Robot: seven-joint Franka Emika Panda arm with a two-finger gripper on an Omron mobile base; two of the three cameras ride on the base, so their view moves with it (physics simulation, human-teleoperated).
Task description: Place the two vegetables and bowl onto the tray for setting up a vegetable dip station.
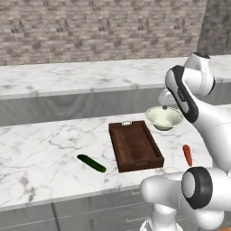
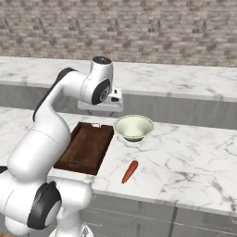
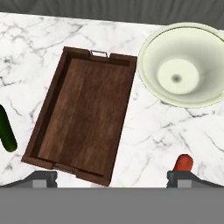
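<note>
The dark brown wooden tray (image 1: 135, 145) (image 2: 85, 146) (image 3: 83, 113) lies bare on the marble counter. Just past its far right corner stands the pale cream-green bowl (image 1: 163, 117) (image 2: 134, 127) (image 3: 186, 65). The orange-red carrot (image 1: 187, 154) (image 2: 129, 171) (image 3: 183, 162) lies right of the tray, near the front edge. On the tray's left, the dark green cucumber (image 1: 91, 163) (image 3: 6, 129) lies on the counter. My gripper (image 3: 116, 179) (image 2: 102, 106) hangs open high above the tray's right edge, holding nothing.
A second marble counter (image 1: 67, 76) runs behind, under a brick wall, with a grey step between the two. The counter's front edge (image 1: 67, 194) is close to the cucumber and carrot. Bare marble stretches left of the cucumber and right of the bowl.
</note>
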